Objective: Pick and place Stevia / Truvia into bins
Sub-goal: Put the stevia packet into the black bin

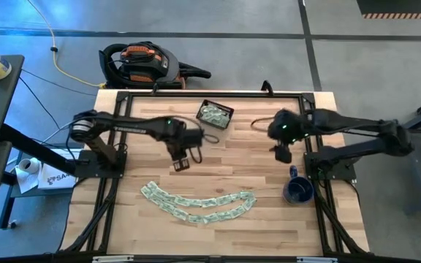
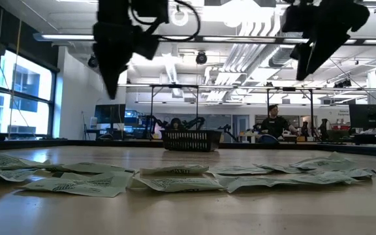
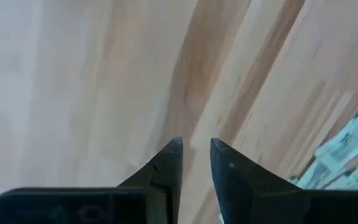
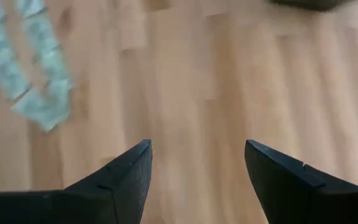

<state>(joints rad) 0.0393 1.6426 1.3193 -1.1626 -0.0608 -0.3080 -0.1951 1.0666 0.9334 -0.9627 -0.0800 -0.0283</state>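
Along the near half of your table point(image 1: 123, 219), the Stevia / Truvia sachets point(image 1: 199, 206) lie in a shallow curve, a chain of small flat paper packets, pale green and white with darker green print, many overlapping their neighbours. From the low view you see them point(image 2: 175, 181) lying flat, some with edges slightly lifted and crinkled. More of the same packets sit inside the bin point(image 1: 215, 115), a small dark rectangular basket with slatted sides, standing near the far edge of the table, well apart from the chain.

Your left gripper point(image 1: 180, 162) hangs above bare wood between the basket and the sachets, touching neither. Its wrist camera shows the two dark fingers point(image 3: 166, 168) drawn nearly together with only a narrow slit between them and nothing held; a few sachets point(image 3: 347, 155) show at the edge of that view.

Your right gripper point(image 1: 282, 153) hovers over bare wood on the right side, just beyond a dark blue mug point(image 1: 297, 190). Its fingers point(image 4: 126, 171) are spread wide apart and empty.
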